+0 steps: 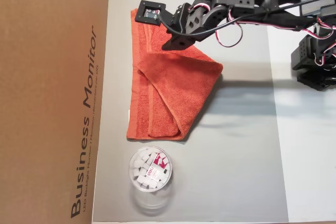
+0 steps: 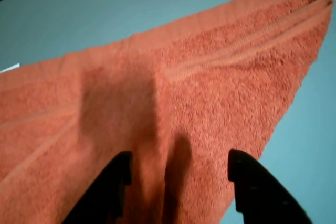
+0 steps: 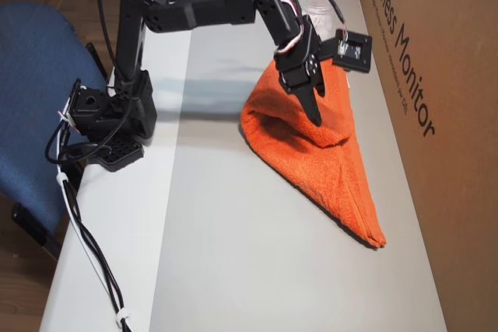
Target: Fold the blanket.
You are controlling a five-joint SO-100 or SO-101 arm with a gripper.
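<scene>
The pincer [image 2: 178, 190] stands with its two black fingers apart, directly above the blanket [image 1: 170, 90]; no cloth is clamped between them. In the wrist view one finger [image 2: 113, 187] shows at lower left and the other [image 2: 257, 190] at lower right, with orange-red terry cloth filling the gap behind them.

The blanket is one piece of orange-red terry cloth with a looped, nubby pile and flat hemmed bands along its edges. It is partly folded: one corner is turned over onto the rest, giving a roughly triangular outline with a rounded fold on one side. A small white tag [image 1: 129, 115] projects from its left edge in an overhead view. The blanket lies flat on a smooth grey mat [image 1: 236, 156] on the worktop.

In an overhead view the pincer [image 3: 315, 110] points down at the upper, thicker end of the blanket [image 3: 327, 169], close to the raised fold; contact cannot be determined.

One clear round plastic tub [image 1: 150, 169] holding small white pieces stands on the mat just below the blanket, apart from it. One brown cardboard box [image 1: 52, 98], printed "Business Monitor", borders the mat beside the blanket. One black arm [image 3: 194, 5] is mounted at the worktop edge. One blue chair [image 3: 35, 91] stands beyond that edge.
</scene>
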